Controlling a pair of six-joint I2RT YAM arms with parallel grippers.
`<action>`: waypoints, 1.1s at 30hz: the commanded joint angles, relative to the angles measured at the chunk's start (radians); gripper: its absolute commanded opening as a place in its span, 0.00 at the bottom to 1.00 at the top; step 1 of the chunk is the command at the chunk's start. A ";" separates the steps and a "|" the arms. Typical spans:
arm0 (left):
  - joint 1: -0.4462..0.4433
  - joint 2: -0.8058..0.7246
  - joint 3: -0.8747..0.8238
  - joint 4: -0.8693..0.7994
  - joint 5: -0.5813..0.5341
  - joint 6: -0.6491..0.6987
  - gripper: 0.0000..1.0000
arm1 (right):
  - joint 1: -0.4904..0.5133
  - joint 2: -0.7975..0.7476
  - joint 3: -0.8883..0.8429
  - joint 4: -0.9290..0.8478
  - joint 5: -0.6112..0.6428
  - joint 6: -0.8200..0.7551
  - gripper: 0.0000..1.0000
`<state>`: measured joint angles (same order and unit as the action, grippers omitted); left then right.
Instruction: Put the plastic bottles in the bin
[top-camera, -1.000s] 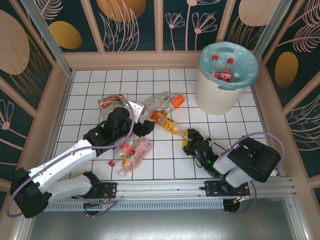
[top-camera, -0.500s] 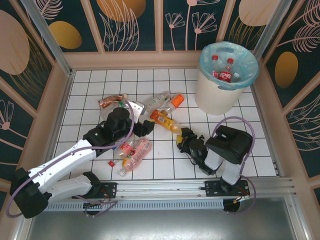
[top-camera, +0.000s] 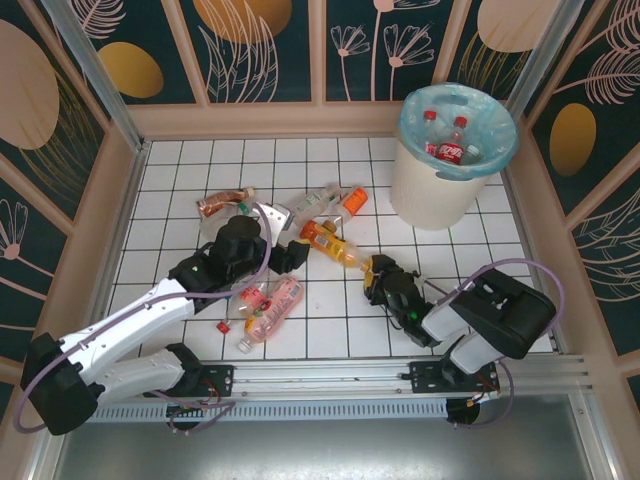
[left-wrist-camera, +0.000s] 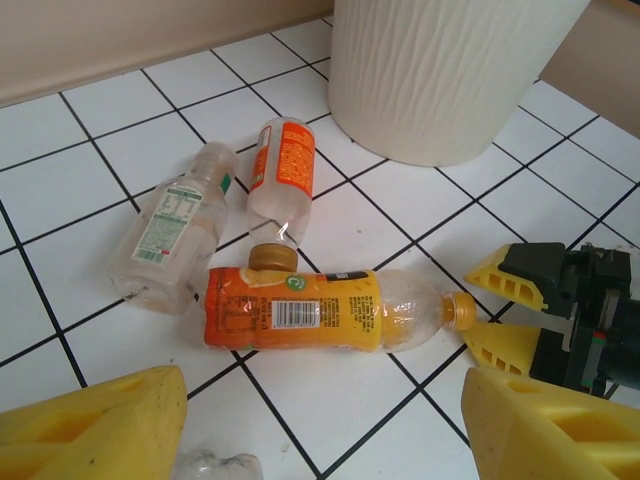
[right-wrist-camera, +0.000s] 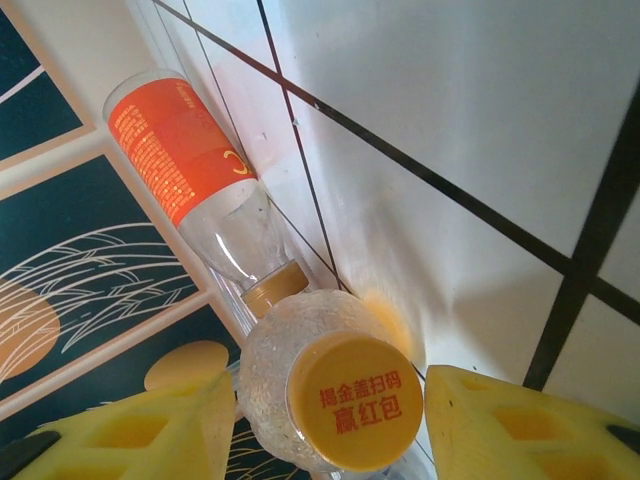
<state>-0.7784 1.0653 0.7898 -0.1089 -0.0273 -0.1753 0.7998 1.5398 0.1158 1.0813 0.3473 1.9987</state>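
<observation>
— Where is our orange bottle?

— On its side on the tiles, mid-floor and well apart from the bin, which stands at the far right with a few bottles already inside.

— Which way does it run?

— From above, its long axis is slanted, with the base to the far left. The cap is at the near right and points straight at our right gripper.

— Why take it from that end?

— We judge the neck to be the stiff, narrow part. The body is broad, and might crumple or roll. Coming end-on, we have one finger on each side of the cap.

— Are we gripping it?

— The jaws stand narrow around the cap, but we cannot tell whether the pads press on it.

— And the left gripper?

— Spread wide with nothing in it, hovering well up on the bottle's other side. We guess it holds off there so our arms don't cross. Just behind the orange bottle lie a clear bottle and a small bottle, the small one's cap touching its side. A careless drag could knock them.
</observation>
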 joint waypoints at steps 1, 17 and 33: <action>-0.005 -0.003 -0.009 0.025 -0.003 0.020 0.73 | -0.008 0.070 0.014 -0.028 0.000 0.044 0.52; -0.006 -0.025 -0.034 0.028 -0.015 0.026 0.75 | -0.027 0.098 0.033 -0.036 0.018 0.033 0.47; -0.005 -0.046 -0.046 0.029 -0.019 0.025 0.75 | -0.034 0.051 0.021 -0.090 0.071 0.021 0.29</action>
<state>-0.7784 1.0401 0.7532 -0.1085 -0.0353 -0.1677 0.7769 1.6268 0.1505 1.1236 0.3626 1.9987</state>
